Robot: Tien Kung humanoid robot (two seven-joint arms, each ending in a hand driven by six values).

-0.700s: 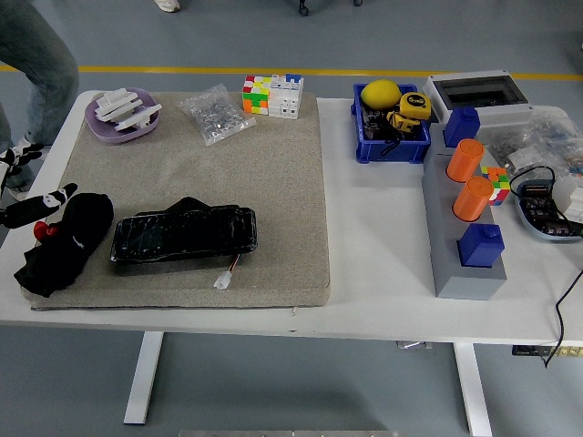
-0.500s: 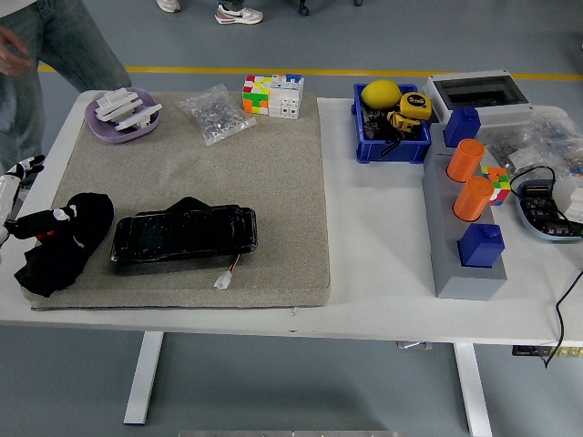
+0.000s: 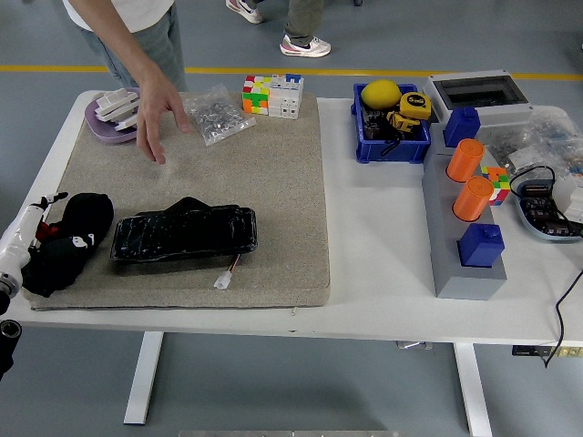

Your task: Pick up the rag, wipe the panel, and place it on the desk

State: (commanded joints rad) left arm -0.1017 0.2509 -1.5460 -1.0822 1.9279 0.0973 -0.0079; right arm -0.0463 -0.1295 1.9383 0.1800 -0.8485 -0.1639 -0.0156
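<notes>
Item 1: rag, black, bunched at the mat's left edge, just left of the panel. My left robot hand sits against it; grip undeterminable. Person's hand hovers beyond, likely keeping clear.

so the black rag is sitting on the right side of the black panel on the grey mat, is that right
Not quite. The head view shows the black rag on the left side of the black panel, not the right, at the left edge of the grey mat. The rest holds: both lie on that mat.
</notes>
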